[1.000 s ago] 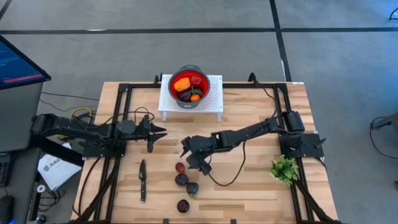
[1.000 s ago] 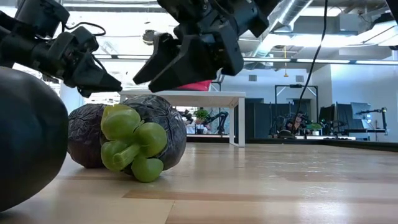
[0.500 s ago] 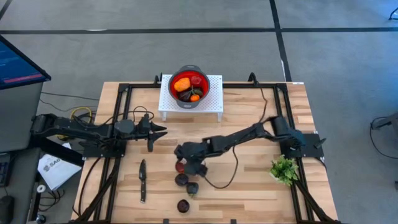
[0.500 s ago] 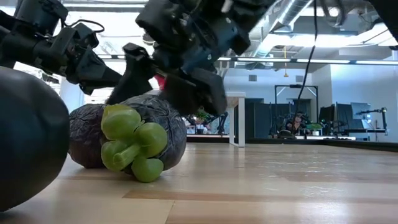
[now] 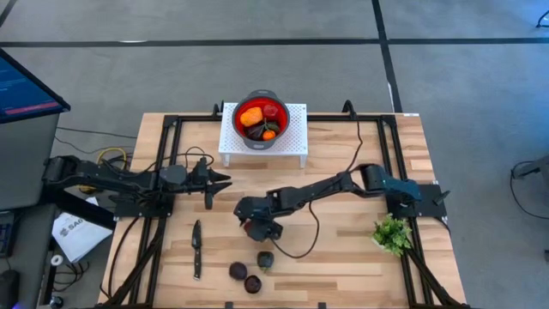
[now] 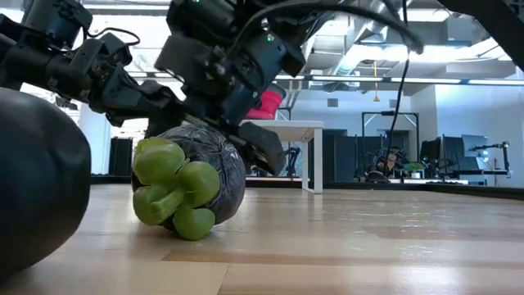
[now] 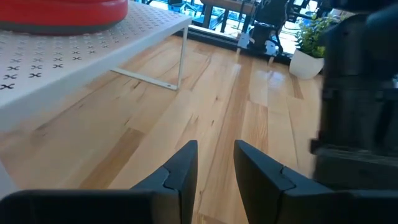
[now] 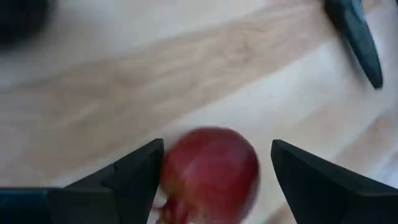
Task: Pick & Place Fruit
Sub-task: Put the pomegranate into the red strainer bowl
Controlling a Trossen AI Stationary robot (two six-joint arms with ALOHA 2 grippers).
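Observation:
A red fruit (image 8: pixel 208 174) lies on the wood between the open fingers of my right gripper (image 8: pixel 217 149), which reaches down over it near the table's middle (image 5: pixel 255 225). Three dark purple fruits (image 5: pixel 238 271) (image 5: pixel 265 258) (image 5: pixel 252 283) lie nearer the near edge. One of them, with a green stem cap (image 6: pixel 188 184), stands left of centre in the low view. The red bowl (image 5: pixel 260 118) holds orange, red and dark fruit and stands on a white rack (image 5: pixel 296 142). My left gripper (image 5: pixel 221 181) waits left of centre, its fingers a narrow gap apart (image 7: pixel 216 158). My right gripper comes at the red fruit from above, with one finger (image 8: pixel 134 171) close against the fruit's side (image 8: pixel 168 171) and the other finger (image 8: pixel 311 180) standing off it. Whether the near finger touches the fruit I cannot tell. The fruit rests on the table.
A slim black knife (image 5: pixel 196 249) lies left of the loose fruit, and its tip shows in the right wrist view (image 8: pixel 357 37). A green leafy sprig (image 5: pixel 392 233) stands near the right edge. Bare wood lies between the rack and the fruit.
My right gripper has moved toward the table's left edge and down, ending with its fingers on either side of the red fruit. One dark purple fruit that lay just nearside of the red one has rolled toward the near-left and now lies beside the others.

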